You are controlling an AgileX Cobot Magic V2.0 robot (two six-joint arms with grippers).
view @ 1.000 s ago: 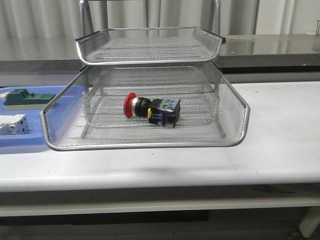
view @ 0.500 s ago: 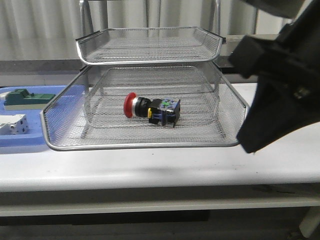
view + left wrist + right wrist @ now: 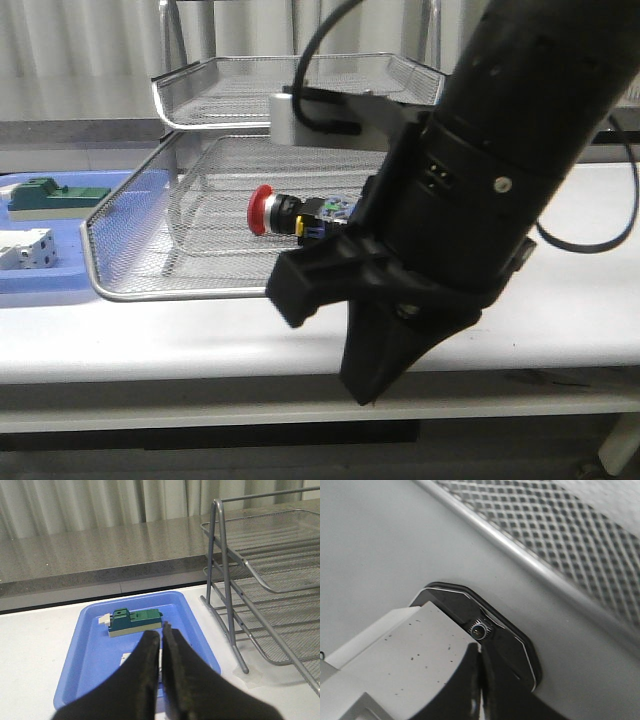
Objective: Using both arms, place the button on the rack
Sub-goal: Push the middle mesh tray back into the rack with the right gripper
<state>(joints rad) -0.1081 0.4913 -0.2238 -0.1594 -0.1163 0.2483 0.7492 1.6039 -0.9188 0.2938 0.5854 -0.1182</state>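
Note:
The button (image 3: 288,214) lies on its side in the lower tray of the wire-mesh rack (image 3: 130,290), red head to the left. Its rear block is partly hidden behind my right arm (image 3: 490,170). That arm fills the front view's right half, close to the camera. My right gripper (image 3: 365,392) points down in front of the table edge, shut and empty; in the right wrist view the right gripper (image 3: 480,651) shows closed fingers. My left gripper (image 3: 161,634) is shut and empty in front of the blue tray (image 3: 90,655), to the left of the rack (image 3: 231,605).
The blue tray (image 3: 60,285) left of the rack holds a green block (image 3: 55,196) and a white-grey block (image 3: 25,250). The green block (image 3: 135,621) lies well beyond and below my left fingertips. A black plate with a knurled screw (image 3: 478,630) and a pale block are parts of my right gripper.
My right arm has swung in from the right across the front view and now covers the rack's right side. The button has not moved.

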